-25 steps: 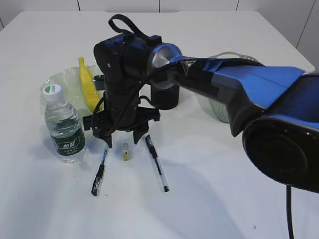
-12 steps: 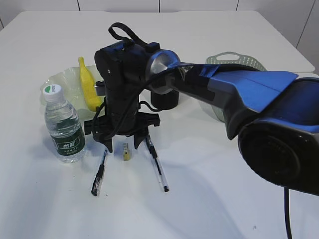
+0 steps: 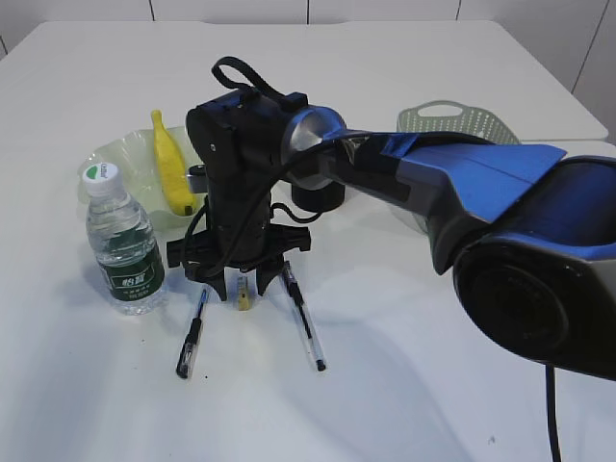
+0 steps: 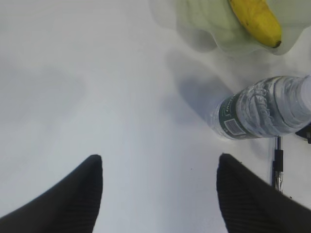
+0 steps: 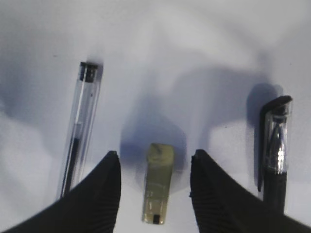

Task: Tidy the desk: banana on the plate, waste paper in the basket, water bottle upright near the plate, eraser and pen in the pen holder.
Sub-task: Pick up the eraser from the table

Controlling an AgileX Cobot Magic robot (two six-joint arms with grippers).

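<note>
A small yellowish eraser (image 3: 244, 301) lies on the white table between two pens (image 3: 192, 333) (image 3: 304, 321). My right gripper (image 3: 246, 285) reaches across to the left and hangs open just over the eraser. In the right wrist view the open jaws (image 5: 153, 158) straddle the eraser (image 5: 158, 189) without touching it, with a pen on each side (image 5: 80, 127) (image 5: 274, 145). The banana (image 3: 170, 169) lies on the clear green plate (image 3: 115, 154). The water bottle (image 3: 123, 246) stands upright beside the plate. The black pen holder (image 3: 320, 195) is partly hidden behind the arm. My left gripper (image 4: 158, 167) is open and empty over bare table. No waste paper shows.
A green basket (image 3: 452, 119) stands at the back right, partly hidden by the blue arm. The left wrist view shows the bottle (image 4: 265, 112), the banana (image 4: 256, 20), the plate (image 4: 209, 24) and a pen (image 4: 277, 164) to its right.
My right gripper has come down and slightly forward, so its open jaws now sit around the eraser. The objects on the table have not moved.
</note>
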